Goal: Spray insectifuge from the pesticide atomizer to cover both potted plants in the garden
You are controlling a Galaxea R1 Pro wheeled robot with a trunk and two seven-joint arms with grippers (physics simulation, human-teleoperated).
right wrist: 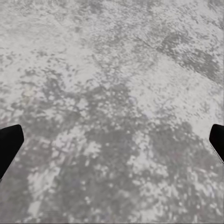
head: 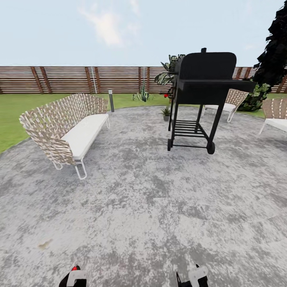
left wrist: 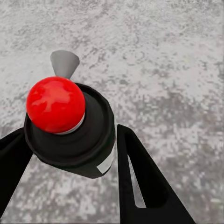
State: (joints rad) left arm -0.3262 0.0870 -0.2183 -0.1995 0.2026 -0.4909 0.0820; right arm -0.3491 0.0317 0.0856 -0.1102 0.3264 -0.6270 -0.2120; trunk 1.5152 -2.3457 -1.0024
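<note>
Head view: grey mottled stone paving (head: 151, 207) ringed by lawn and a brown slat fence (head: 71, 79), with a woven sofa (head: 65, 129) and black grill (head: 205, 93). Left wrist view: the left tool (left wrist: 70, 154) clamps a dark, red-capped pesticide atomizer (left wrist: 70, 130), long axis toward the camera, grey nozzle pointing away over the paving. Right wrist view: the right tool (right wrist: 112, 144) hangs spread wide, holding nothing.

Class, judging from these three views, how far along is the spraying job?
Done: the atomizer is picked up, clamped in the left gripper. In hand: it hangs over the paving; the right gripper is open, empty. Left: spraying both plants; one spiky plant stands far off by the fence.
</note>
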